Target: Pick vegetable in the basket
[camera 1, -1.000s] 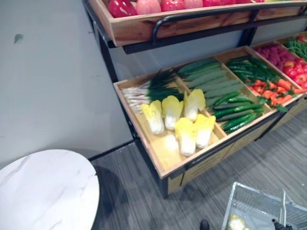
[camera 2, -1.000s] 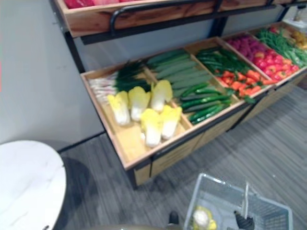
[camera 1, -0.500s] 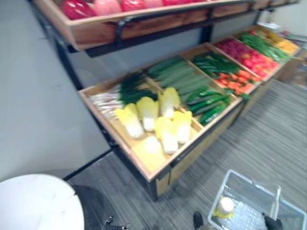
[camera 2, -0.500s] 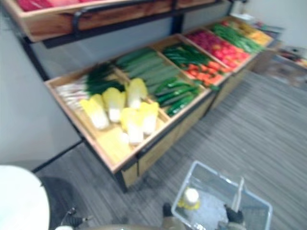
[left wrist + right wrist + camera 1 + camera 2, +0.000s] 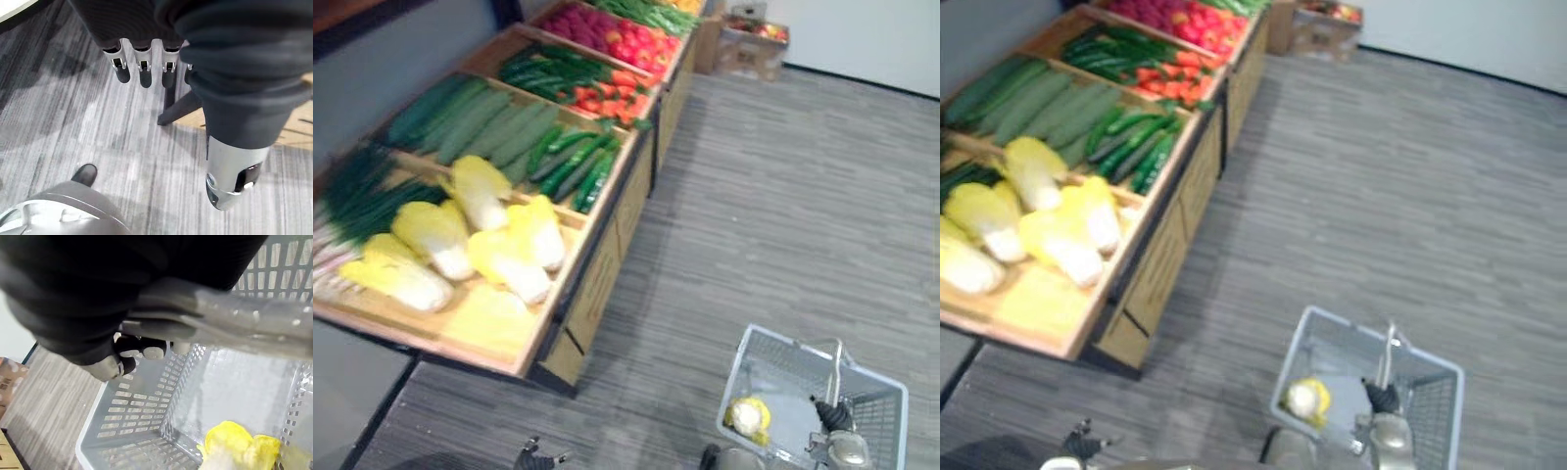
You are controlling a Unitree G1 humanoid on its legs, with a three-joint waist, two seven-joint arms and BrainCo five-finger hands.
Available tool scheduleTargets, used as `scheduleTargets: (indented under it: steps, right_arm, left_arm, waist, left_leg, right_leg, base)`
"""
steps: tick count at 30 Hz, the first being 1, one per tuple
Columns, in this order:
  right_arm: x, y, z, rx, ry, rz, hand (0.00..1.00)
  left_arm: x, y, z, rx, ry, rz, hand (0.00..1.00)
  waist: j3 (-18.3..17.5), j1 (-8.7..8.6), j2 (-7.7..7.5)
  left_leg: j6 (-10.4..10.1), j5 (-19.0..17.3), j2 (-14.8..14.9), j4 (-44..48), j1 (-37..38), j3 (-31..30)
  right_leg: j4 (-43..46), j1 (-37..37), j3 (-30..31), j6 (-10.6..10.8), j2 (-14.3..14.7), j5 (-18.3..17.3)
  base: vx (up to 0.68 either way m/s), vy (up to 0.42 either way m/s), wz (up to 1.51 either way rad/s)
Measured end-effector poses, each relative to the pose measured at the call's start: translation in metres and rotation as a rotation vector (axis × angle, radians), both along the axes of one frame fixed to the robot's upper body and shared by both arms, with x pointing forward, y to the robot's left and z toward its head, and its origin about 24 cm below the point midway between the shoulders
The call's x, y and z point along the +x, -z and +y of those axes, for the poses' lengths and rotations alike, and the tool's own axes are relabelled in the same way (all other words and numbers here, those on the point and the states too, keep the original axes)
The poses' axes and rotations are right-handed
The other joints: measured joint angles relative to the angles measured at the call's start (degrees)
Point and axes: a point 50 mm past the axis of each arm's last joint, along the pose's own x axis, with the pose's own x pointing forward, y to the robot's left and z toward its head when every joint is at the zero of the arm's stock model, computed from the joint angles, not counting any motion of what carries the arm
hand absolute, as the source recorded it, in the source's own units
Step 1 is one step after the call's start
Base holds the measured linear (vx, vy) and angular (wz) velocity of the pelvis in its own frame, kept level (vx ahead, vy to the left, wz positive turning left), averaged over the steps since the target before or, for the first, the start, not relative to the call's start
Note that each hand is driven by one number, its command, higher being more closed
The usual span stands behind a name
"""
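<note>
1. My right hand (image 5: 146, 352) has its fingers curled under and round the handle (image 5: 234, 318) of the grey basket (image 5: 736, 377), so it carries the basket's whole weight.
2. The task's vegetable, a yellow cabbage (image 5: 747, 415), lies on the basket's floor, in the corner nearest me and on its left side.
3. My left hand (image 5: 142, 68) hangs to the left of the basket with straight, relaxed fingers and holds nothing.
4. As I judge it, the step is carrying. I should grip the handle at its middle and hold the basket level and clear of the floor, or the cabbage may roll about.
5. The count is one basket and one cabbage inside it.
6. Five more cabbages (image 5: 431, 240) lie in the wooden stand (image 5: 597, 264), left of the basket and beyond it.
7. The cucumbers (image 5: 568, 162) farther along that stand overlap too much for me to count.
</note>
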Motion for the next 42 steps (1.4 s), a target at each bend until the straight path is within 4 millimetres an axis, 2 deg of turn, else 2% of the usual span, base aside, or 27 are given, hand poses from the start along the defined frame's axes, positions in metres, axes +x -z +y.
scheduleTargets:
  steps: [3,4,6,7,8,9,11,13,15,17,18,20,22,23,25,26,28,30,32,33,34,35,36,37,38,40,42]
  right_arm:
    - [-0.006,-0.001,0.001,-0.016,-0.031,0.001,1.0]
    - [-0.012,-0.003,-0.001,-0.029,-0.033,0.0,1.0]
    - [-0.014,-0.006,-0.007,-0.053,-0.045,-0.007,1.0]
    - [-0.009,-0.01,-0.01,-0.074,-0.069,-0.014,1.0]
    - [-0.003,-0.013,-0.013,-0.093,-0.09,-0.02,1.0]
    - [0.005,-0.017,-0.015,-0.12,-0.128,-0.028,1.0]
    - [0.014,-0.02,-0.011,-0.14,-0.178,-0.036,1.0]
    - [0.01,-0.019,-0.012,-0.142,-0.184,-0.027,1.0]
    - [0.0,-0.021,-0.023,-0.17,-0.167,-0.013,1.0]
    - [-0.005,-0.023,-0.024,-0.176,-0.161,-0.018,1.0]
    - [-0.008,-0.027,-0.023,-0.183,-0.165,-0.039,1.0]
    - [-0.009,-0.03,-0.021,-0.19,-0.175,-0.055,1.0]
    - [-0.001,-0.035,-0.011,-0.183,-0.21,-0.094,1.0]
    - [0.004,-0.037,-0.004,-0.195,-0.245,-0.115,1.0]
    - [0.011,-0.042,-0.003,-0.204,-0.261,-0.142,1.0]
    - [0.016,-0.041,0.001,-0.193,-0.263,-0.148,1.0]
    - [0.015,-0.039,0.006,-0.184,-0.281,-0.148,1.0]
    - [0.016,-0.036,0.004,-0.183,-0.277,-0.136,1.0]
    - [0.018,-0.033,0.006,-0.172,-0.274,-0.129,1.0]
    - [0.016,-0.03,0.007,-0.164,-0.27,-0.119,1.0]
    - [0.016,-0.029,0.009,-0.148,-0.248,-0.122,1.0]
    - [0.015,-0.029,0.009,-0.144,-0.234,-0.122,1.0]
    - [0.015,-0.029,0.008,-0.146,-0.229,-0.125,1.0]
    - [0.018,-0.031,0.008,-0.15,-0.231,-0.136,1.0]
    - [0.023,-0.033,0.009,-0.152,-0.235,-0.152,1.0]
    - [0.031,-0.037,0.01,-0.156,-0.243,-0.182,1.0]
    - [0.032,-0.038,0.009,-0.156,-0.233,-0.185,1.0]
  left_arm:
    - [0.003,0.004,-0.015,-0.038,0.014,-0.003,0.0]
    - [0.004,0.006,-0.026,-0.059,0.043,-0.003,0.0]
    - [0.005,0.007,-0.031,-0.07,0.063,-0.001,0.0]
    - [0.004,0.007,-0.032,-0.071,0.066,-0.002,0.0]
    - [0.003,0.007,-0.033,-0.075,0.068,0.001,0.0]
    - [-0.002,0.008,-0.035,-0.08,0.063,0.012,0.0]
    - [-0.013,0.01,-0.036,-0.096,0.035,0.024,0.0]
    - [-0.012,0.01,-0.037,-0.109,0.012,0.0,0.0]
    - [-0.01,0.009,-0.041,-0.119,0.018,-0.012,0.0]
    - [-0.012,0.01,-0.045,-0.126,0.012,-0.016,0.0]
    - [-0.009,0.009,-0.046,-0.129,0.012,-0.03,0.0]
    - [-0.004,0.006,-0.048,-0.126,0.017,-0.058,0.0]
    - [0.0,0.003,-0.045,-0.116,-0.002,-0.088,0.0]
    - [-0.001,0.002,-0.044,-0.108,-0.019,-0.106,0.0]
    - [-0.01,0.005,-0.05,-0.124,-0.025,-0.084,0.0]
    - [-0.015,0.006,-0.053,-0.13,-0.028,-0.069,0.0]
    - [-0.017,0.006,-0.046,-0.095,0.007,-0.052,0.0]
    - [-0.018,0.006,-0.044,-0.072,0.042,-0.033,0.0]
    - [-0.021,0.007,-0.04,-0.058,0.063,-0.014,0.0]
    - [-0.021,0.006,-0.037,-0.047,0.084,-0.009,0.0]
    - [-0.02,0.005,-0.032,-0.03,0.116,-0.003,0.0]
    - [-0.02,0.005,-0.032,-0.028,0.129,0.0,0.0]
    - [-0.02,0.005,-0.031,-0.026,0.136,0.002,0.0]
    - [-0.019,0.004,-0.029,-0.018,0.139,-0.001,0.0]
    - [-0.016,0.003,-0.026,-0.011,0.141,-0.007,0.0]
    - [-0.012,0.002,-0.023,-0.002,0.141,-0.017,0.0]
    - [-0.005,0.001,-0.024,-0.007,0.118,-0.04,0.0]
  waist:
    - [0.16,-1.66,1.42]
    - [0.3,-2.68,2.3]
    - [0.26,-2.66,3.48]
    - [0.84,-2.03,3.24]
    - [0.88,-1.23,3.25]
    - [0.95,0.02,3.12]
    - [0.95,0.88,3.15]
    - [1.05,0.84,3.69]
    - [1.34,0.86,6.34]
    - [0.57,2.26,7.56]
    - [1.0,1.99,7.02]
    - [1.01,2.12,6.87]
    - [1.6,2.6,5.91]
    - [2.01,3.73,4.59]
    - [0.51,4.45,6.54]
    - [-0.01,4.99,6.58]
    - [-2.21,5.11,4.54]
    - [-3.4,5.21,3.92]
    - [-2.96,4.87,3.16]
    - [-2.41,4.64,2.3]
    - [-1.48,3.54,1.45]
    - [-0.83,3.15,1.54]
    - [-0.45,2.67,1.85]
    - [-0.14,2.39,1.59]
    - [0.53,2.39,1.56]
    - [1.14,1.99,1.71]
    - [1.25,1.98,1.86]
  left_leg:
    - [-1.02,0.59,4.01,5.45,0.25,-0.66]
    - [-1.16,0.85,7.57,10.67,0.33,-1.24]
    - [-1.05,1.46,10.61,16.44,-0.11,-2.91]
    - [0.44,2.71,11.17,20.87,-2.88,-9.32]
    - [-0.96,0.62,7.53,19.7,-4.38,-18.18]
    - [-1.65,-1.72,1.82,16.95,-5.34,-28.76]
    - [-2.01,-3.59,-4.0,12.06,-6.37,-38.48]
    - [-2.23,-3.36,-6.23,6.32,-8.33,-42.94]
    - [-2.76,-1.38,-6.34,-3.14,-10.33,-45.96]
    - [-3.0,0.25,-7.19,-3.61,-10.03,-45.73]
    - [-2.43,-0.09,-8.15,-3.52,-10.01,-45.3]
    - [-1.06,0.6,-8.49,-2.41,-8.89,-43.88]
    - [-1.01,0.52,-8.26,5.49,-11.29,-42.08]
    - [-1.11,-1.61,-7.75,12.06,-15.15,-42.09]
    - [-0.46,-0.71,-7.16,6.22,-15.16,-43.86]
    - [0.39,-2.16,-6.9,4.84,-14.14,-43.59]
    - [1.08,-2.63,-9.24,2.47,-13.74,-42.43]
    - [1.74,-2.48,-10.94,0.28,-12.13,-40.83]
    - [2.32,-2.82,-11.91,-1.24,-8.81,-40.94]
    - [3.21,-3.5,-12.35,-1.56,-6.88,-41.03]
    - [4.37,-4.73,-12.93,-2.14,-3.41,-41.69]
    - [5.08,-5.24,-12.82,-3.04,-1.25,-42.59]
    - [5.32,-5.48,-12.72,-3.57,-0.12,-42.75]
    - [5.53,-5.6,-12.65,-4.59,1.77,-42.95]
    - [5.54,-5.61,-12.39,-5.35,3.23,-43.17]
    - [5.55,-5.61,-11.87,-6.21,5.1,-44.59]
    - [5.46,-5.63,-11.5,-6.46,6.33,-46.21]
  right_leg:
    - [-4.93,4.43,-0.62,-0.19,2.61,0.09]
    - [-5.76,6.27,-0.39,-0.47,4.24,-0.02]
    - [-5.99,6.88,1.64,-1.51,5.95,-0.38]
    - [-5.89,6.99,4.98,-2.05,6.57,-0.48]
    - [-5.78,6.68,7.87,-2.29,6.21,-0.31]
    - [-6.13,6.11,12.59,-2.72,5.81,-0.47]
    - [-6.79,5.88,17.87,-3.34,5.81,-0.2]
    - [-7.09,5.6,19.31,-3.37,5.92,-0.18]
    - [-6.83,5.28,19.88,-3.18,7.58,-0.17]
    - [-5.6,4.69,20.93,-2.49,7.74,0.11]
    - [-3.25,3.55,20.58,-0.92,6.29,-1.1]
    - [-2.96,3.82,21.01,-0.01,5.65,-1.84]
    - [-5.08,6.25,22.18,-0.29,4.33,-1.96]
    - [-6.07,7.52,23.81,-0.03,3.84,-1.94]
    - [-6.39,7.52,25.29,0.66,5.28,-2.8]
    - [-5.51,7.16,26.96,0.97,5.37,-4.4]
    - [-3.76,5.32,27.9,2.56,3.45,-5.64]
    - [3.73,1.48,28.8,4.07,2.73,-6.54]
    - [18.57,-3.87,29.24,5.12,3.17,-6.18]
    - [25.93,-6.27,29.25,7.88,3.2,-4.48]
    - [36.2,-9.34,28.88,10.26,3.17,1.66]
    - [40.65,-10.63,27.83,9.43,3.04,6.23]
    - [43.38,-11.68,26.65,8.88,2.42,5.67]
    - [46.18,-13.98,23.0,4.72,1.37,3.06]
    - [46.05,-14.95,20.41,2.99,1.05,1.06]
    - [41.63,-16.17,16.5,0.71,1.26,-1.25]
    - [27.37,-15.39,14.12,0.59,1.44,-1.27]
  base:
    - [-0.05,-0.259,-0.21]
    - [-0.07,-0.217,-0.14]
    - [-0.07,-0.141,-0.53]
    - [-0.06,-0.066,-1.01]
    - [-0.07,-0.065,-1.59]
    - [-0.03,-0.006,-1.58]
    - [-0.04,0.042,-1.58]
    - [-0.04,0.097,-0.91]
    - [0.0,0.182,-0.58]
    - [0.14,0.184,-0.61]
    - [0.18,0.171,-0.22]
    - [0.22,0.159,-0.09]
    - [0.23,0.136,-0.28]
    - [0.18,0.083,-0.45]
    - [0.16,0.118,-0.58]
    - [0.21,0.183,-0.5]
    - [0.21,0.141,-0.27]
    - [0.23,0.129,-0.23]
    - [0.23,0.147,-0.16]
    - [0.23,0.129,0.17]
    - [0.29,0.131,0.31]
    - [0.23,0.089,0.37]
    - [0.23,0.068,0.26]
    - [0.17,0.052,0.15]
    - [0.26,0.065,0.15]
    - [0.25,0.022,0.27]
    - [0.27,-0.055,0.53]
